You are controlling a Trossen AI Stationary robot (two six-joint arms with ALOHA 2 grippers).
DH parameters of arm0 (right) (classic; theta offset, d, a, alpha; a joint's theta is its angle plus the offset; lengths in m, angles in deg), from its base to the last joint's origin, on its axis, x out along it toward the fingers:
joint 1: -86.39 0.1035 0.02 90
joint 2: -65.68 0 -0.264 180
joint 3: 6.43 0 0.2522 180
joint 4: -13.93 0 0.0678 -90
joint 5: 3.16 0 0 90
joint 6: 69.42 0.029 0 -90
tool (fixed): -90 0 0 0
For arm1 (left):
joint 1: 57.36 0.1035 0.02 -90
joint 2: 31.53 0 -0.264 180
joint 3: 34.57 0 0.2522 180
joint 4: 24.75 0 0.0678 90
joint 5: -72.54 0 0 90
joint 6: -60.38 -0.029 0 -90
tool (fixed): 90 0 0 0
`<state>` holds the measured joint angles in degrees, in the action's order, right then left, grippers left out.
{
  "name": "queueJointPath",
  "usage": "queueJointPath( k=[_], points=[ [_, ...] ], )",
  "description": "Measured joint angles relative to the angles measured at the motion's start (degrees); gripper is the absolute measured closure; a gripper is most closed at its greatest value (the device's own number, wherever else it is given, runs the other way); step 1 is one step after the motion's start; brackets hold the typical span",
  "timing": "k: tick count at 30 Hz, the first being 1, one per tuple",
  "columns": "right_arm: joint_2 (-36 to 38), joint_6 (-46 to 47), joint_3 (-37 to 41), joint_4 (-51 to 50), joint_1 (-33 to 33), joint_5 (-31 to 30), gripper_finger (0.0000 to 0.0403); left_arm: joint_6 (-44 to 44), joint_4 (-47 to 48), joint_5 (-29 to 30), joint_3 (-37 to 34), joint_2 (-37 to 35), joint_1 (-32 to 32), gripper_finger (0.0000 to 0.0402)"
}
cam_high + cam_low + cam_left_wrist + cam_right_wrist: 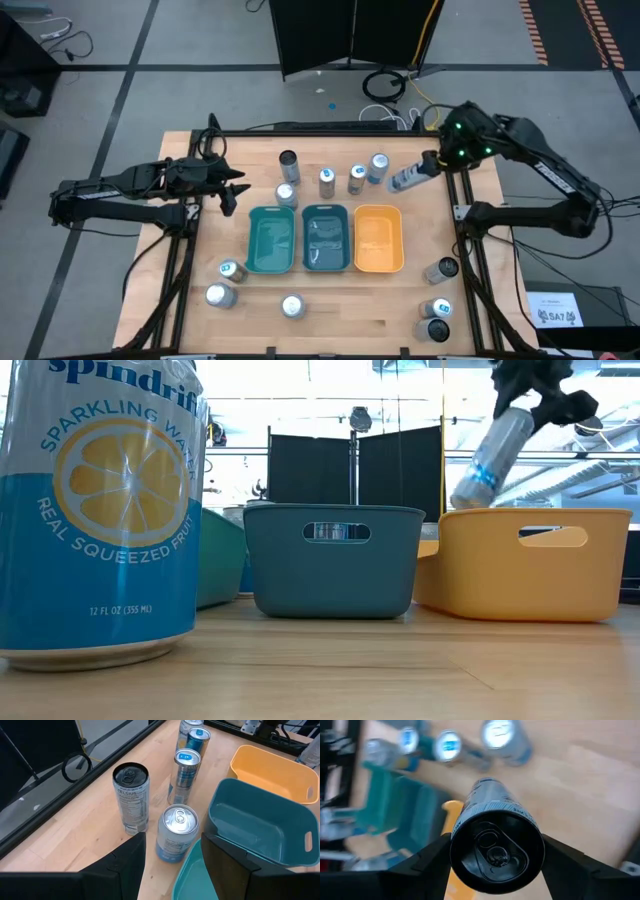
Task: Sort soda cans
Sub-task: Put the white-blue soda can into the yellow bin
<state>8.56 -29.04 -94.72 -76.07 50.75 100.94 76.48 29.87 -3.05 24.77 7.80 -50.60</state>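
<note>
Three trays stand in a row mid-table: green, teal and orange. Several soda cans stand upright on their bases beyond them, among them a dark-topped one and a silver-topped one. More cans stand at the near left and near right. My right gripper is shut on a dark-topped can, held in the air beyond the orange tray. My left gripper stands open, high above the table, to the left of the silver-topped can, touching nothing. My right gripper pinches the can between its two fingers on opposite sides of the wall just below the dark top. The fingers slant down from the table's far right. The can is lifted clear and tilted, its bottom end lowest, just beyond the orange tray's far rim.
A blue lemon-printed can stands close to the low camera at the near edge. Black frame rails run along the table's left and right sides. Bare wood lies between the trays and the near cans.
</note>
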Motion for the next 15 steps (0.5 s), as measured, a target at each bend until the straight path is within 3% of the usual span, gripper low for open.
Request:
queueJointPath(
  k=[11,15],
  points=[
    [-2.39,6.49,-0.08,13.11,13.64,1.01,0.0161,0.04,-0.02,0.0,0.0,0.02,0.0,0.02],
    [-6.67,7.0,-4.21,11.51,17.78,1.03,0.0161,0.07,-0.07,0.0,0.0,0.02,0.01,0.02]
  ],
)
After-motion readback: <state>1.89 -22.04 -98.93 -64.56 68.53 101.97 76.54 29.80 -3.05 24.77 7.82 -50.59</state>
